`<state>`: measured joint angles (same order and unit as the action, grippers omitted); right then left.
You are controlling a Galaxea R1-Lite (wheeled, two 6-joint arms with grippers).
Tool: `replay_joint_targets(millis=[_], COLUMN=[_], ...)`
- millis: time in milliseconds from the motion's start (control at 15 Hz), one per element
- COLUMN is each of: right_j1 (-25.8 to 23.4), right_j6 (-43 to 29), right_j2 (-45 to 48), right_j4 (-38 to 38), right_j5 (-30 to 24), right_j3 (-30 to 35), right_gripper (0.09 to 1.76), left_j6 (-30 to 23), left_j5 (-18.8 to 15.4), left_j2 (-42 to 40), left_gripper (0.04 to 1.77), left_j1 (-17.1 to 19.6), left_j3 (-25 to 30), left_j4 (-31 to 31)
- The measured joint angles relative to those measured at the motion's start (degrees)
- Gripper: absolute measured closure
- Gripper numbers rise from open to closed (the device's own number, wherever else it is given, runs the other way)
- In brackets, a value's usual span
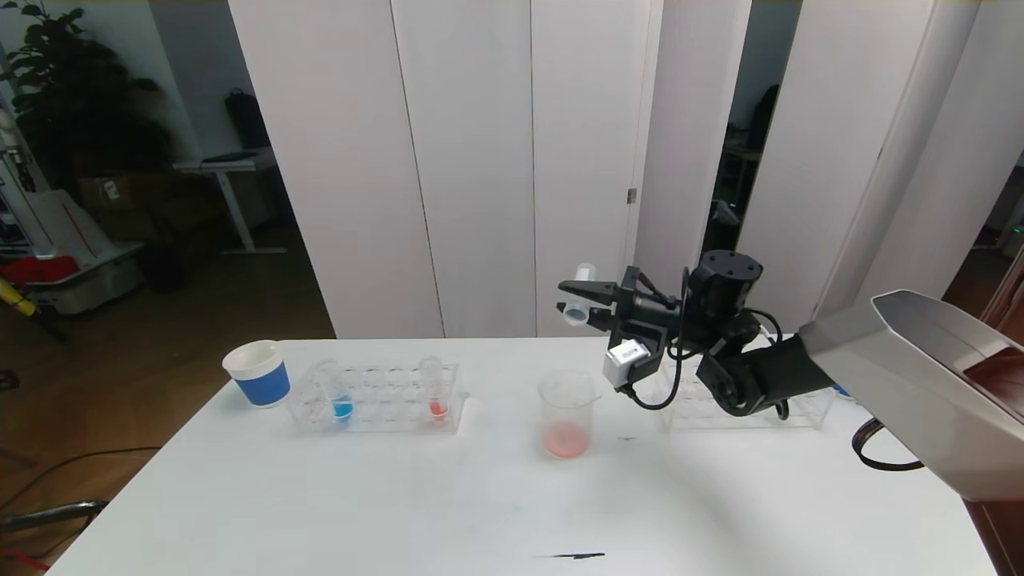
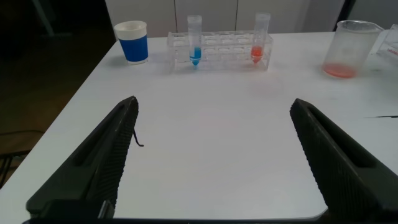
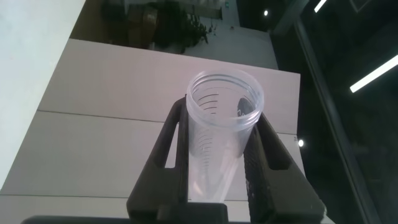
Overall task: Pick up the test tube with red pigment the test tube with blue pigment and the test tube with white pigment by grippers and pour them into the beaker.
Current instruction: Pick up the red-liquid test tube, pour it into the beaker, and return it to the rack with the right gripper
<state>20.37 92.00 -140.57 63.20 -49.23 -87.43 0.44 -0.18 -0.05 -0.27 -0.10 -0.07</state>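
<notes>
The right claw (image 3: 217,155) is pinching a clear empty-looking tube (image 3: 221,124), its open mouth facing the wrist camera. The head view alone is showing it raised above the surface (image 1: 400,496), beyond the beaker (image 1: 566,416) holding pinkish liquid. The blue tube (image 1: 339,394) and a red tube (image 1: 436,392) are standing in the left rack (image 1: 376,400) beside a cup (image 1: 258,373). The right arm is hiding part of the other rack (image 1: 800,412). Only its own wrist view is showing the left claw (image 2: 214,162), spread wide above the surface's near part.
</notes>
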Motion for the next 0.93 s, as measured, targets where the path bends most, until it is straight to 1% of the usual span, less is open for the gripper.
replay_joint_targets(millis=[133,267,467,667,800,933], right_j1=[0.41,0.9,1.79,2.67,3.11,4.64], right_j6=[-0.35,-1.1,-4.13,-7.67,-13.48,-20.65], right_j2=[-0.02,0.07,0.13,0.27,0.4,0.4], right_j4=[0.06,0.55,4.11,4.66,6.03,9.2], right_j5=[0.69,4.5,7.41,12.11,19.46,29.31], right_j3=[-0.41,-0.44,-0.77,-3.77,-5.95,-7.14], right_gripper=[1.27,1.27,1.27,1.27,1.27,1.27], left_j6=[0.0,0.0,0.0,0.0,0.0,0.0], left_j5=[0.0,0.0,0.02,0.0,0.02,0.0], left_j2=[0.0,0.0,-0.02,0.0,0.0,0.0], left_gripper=[0.07,0.07,0.07,0.07,0.07,0.07], left_j1=[0.0,0.0,0.0,0.0,0.0,0.0], left_j3=[0.0,0.0,0.0,0.0,0.0,0.0], left_j4=[0.0,0.0,0.02,0.0,0.0,0.0])
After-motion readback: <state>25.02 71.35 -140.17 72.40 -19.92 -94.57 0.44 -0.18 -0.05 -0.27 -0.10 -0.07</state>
